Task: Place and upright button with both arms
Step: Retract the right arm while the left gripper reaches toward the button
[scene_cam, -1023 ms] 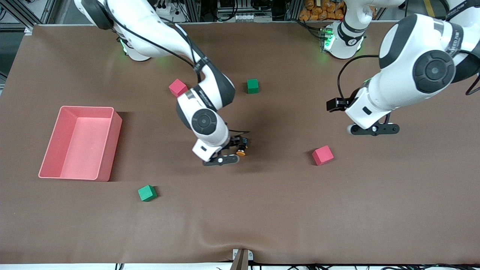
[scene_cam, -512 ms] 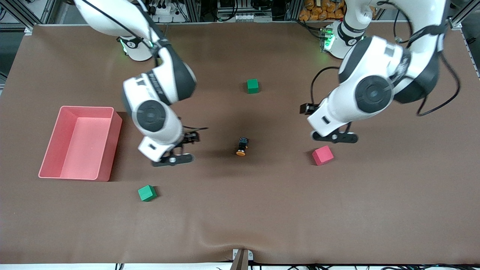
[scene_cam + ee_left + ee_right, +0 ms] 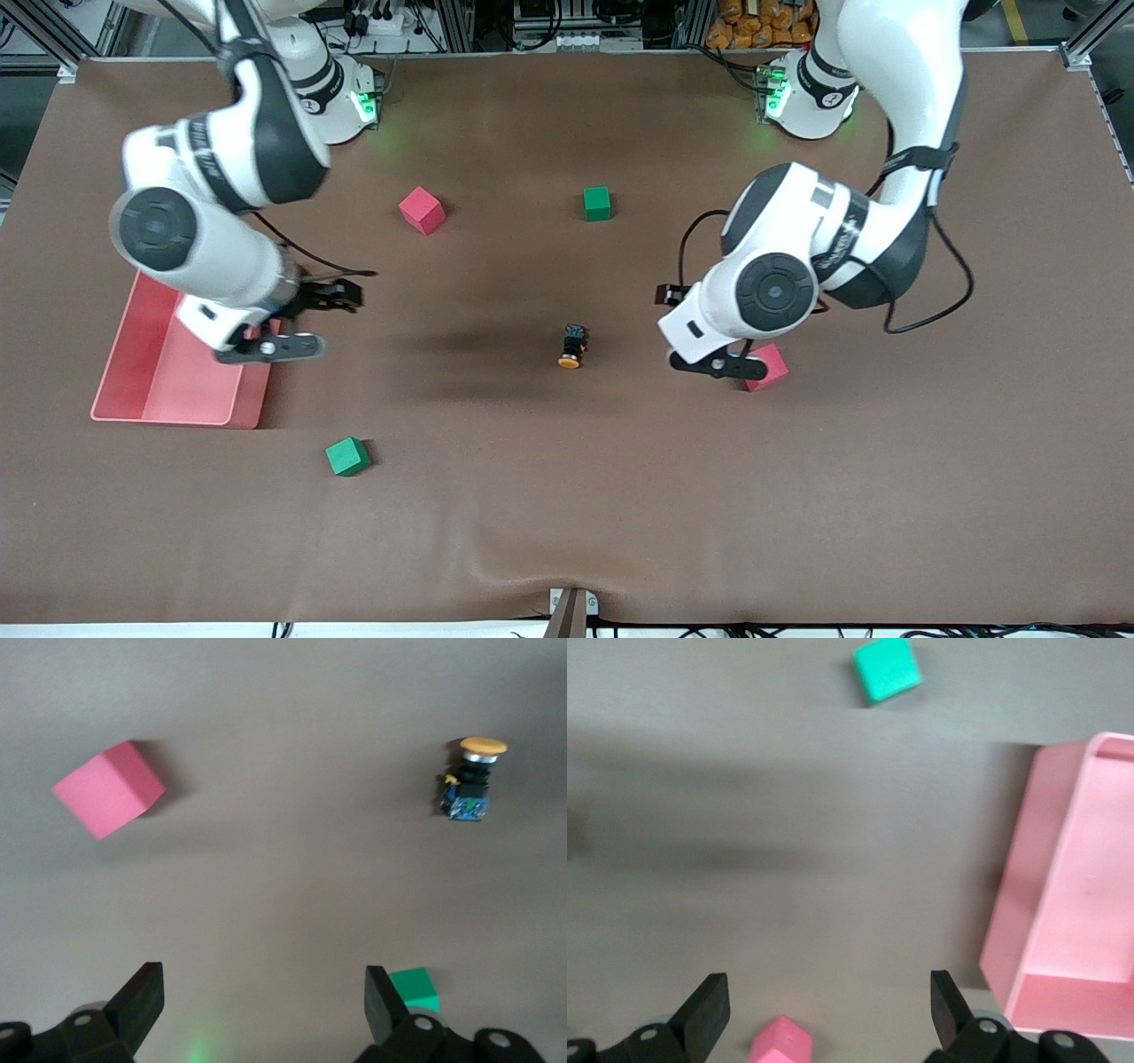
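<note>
Hovering left gripper [image 3: 719, 365] with fingers spread over red cube [image 3: 767, 367], beside button [image 3: 571, 346]. Button lies tipped mid-table, orange cap toward front edge. We judge: shift over black body, straddle it across its width, lower gently, avoid cube. Right gripper [image 3: 266, 346], fingers spread, empty, moves outward over pink bin [image 3: 151, 381] rim.

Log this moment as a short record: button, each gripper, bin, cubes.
button: lying on its side on the table, orange cap toward the front camera, held by nothing
right gripper: open, empty, over the pink bin's edge
left gripper: open, empty, over the red cube near the button
other cubes: red and green toward the bases; green nearest the front camera
</note>
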`<state>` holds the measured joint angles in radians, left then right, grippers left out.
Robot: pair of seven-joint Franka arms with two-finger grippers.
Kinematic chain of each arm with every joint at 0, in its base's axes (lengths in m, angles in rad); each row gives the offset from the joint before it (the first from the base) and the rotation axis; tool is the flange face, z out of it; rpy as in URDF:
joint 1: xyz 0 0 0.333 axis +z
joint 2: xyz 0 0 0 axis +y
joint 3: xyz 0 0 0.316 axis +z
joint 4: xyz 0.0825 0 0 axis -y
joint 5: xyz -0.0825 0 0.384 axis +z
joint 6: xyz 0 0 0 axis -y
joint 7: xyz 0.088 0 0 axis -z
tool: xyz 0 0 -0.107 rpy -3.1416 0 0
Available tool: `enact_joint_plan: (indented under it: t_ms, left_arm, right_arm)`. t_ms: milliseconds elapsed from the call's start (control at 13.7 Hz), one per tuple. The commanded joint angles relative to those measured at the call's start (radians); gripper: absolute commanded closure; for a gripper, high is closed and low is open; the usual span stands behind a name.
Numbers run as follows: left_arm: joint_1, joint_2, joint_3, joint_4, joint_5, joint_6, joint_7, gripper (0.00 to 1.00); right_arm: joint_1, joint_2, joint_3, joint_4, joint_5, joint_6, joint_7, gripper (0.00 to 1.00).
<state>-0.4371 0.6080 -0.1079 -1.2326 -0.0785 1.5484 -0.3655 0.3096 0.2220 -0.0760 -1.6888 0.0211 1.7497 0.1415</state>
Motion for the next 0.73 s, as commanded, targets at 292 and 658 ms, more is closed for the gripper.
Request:
enact_joint_plan:
  t_ms: [292,658]
  left_arm:
    - [-0.091,0.088,0.017,0.044,-0.01,0.162,-0.059,0.0]
    - [-0.149,0.163,0.011,0.044,-0.021,0.291,-0.121,0.0]
  right_arm:
    - [-0.22,-0.164,0.025,-0.069,-0.015,-0.024,-0.226,0.0]
    - [-0.297,-0.198,0.03,0.147,-0.017,-0.256,-0.237,0.0]
